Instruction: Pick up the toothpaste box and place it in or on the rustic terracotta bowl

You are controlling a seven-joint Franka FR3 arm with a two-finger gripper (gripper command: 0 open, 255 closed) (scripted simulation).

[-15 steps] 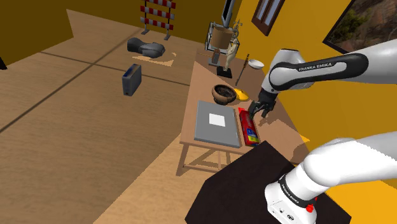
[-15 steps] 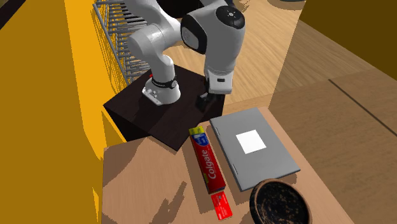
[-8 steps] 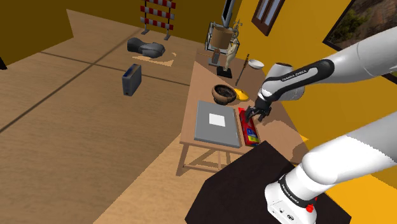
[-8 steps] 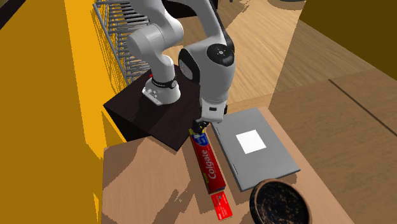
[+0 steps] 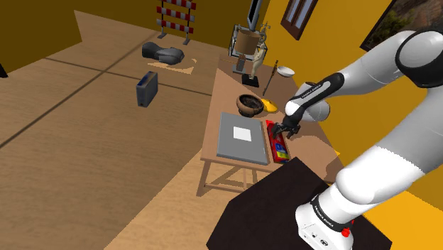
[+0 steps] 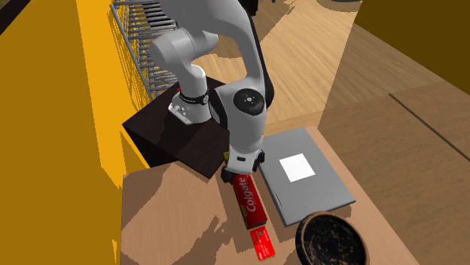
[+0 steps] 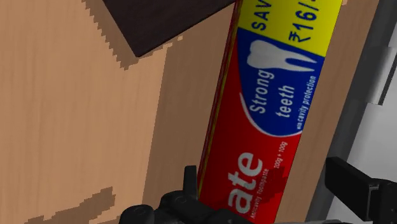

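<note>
The toothpaste box point(image 5: 279, 145) is long and red with a blue and yellow end. It lies flat on the wooden table point(image 5: 211, 124), beside a grey closed laptop point(image 5: 241, 136). My gripper point(image 5: 285, 131) is down over the box point(image 6: 252, 202) at the end nearer the stand. In the wrist view the fingers point(image 7: 189, 189) stand apart on either side of the box point(image 7: 267, 114), with a gap on the laptop side, so the gripper point(image 7: 273, 188) is open. The dark brown bowl point(image 5: 248, 104) sits past the far end of the box. In the second exterior view this bowl point(image 6: 331, 239) is at the bottom.
The laptop point(image 6: 300, 173) lies close along one side of the box. A small red packet point(image 6: 262, 243) lies between box and bowl, and a yellow object point(image 5: 269, 106) sits beside the bowl. The dark stand point(image 6: 173, 139) meets the table edge. A wire rack point(image 6: 139, 45) stands behind it.
The arm has bent down and the gripper has dropped from above the stand's edge onto the near end of the toothpaste box. The box has not moved.
</note>
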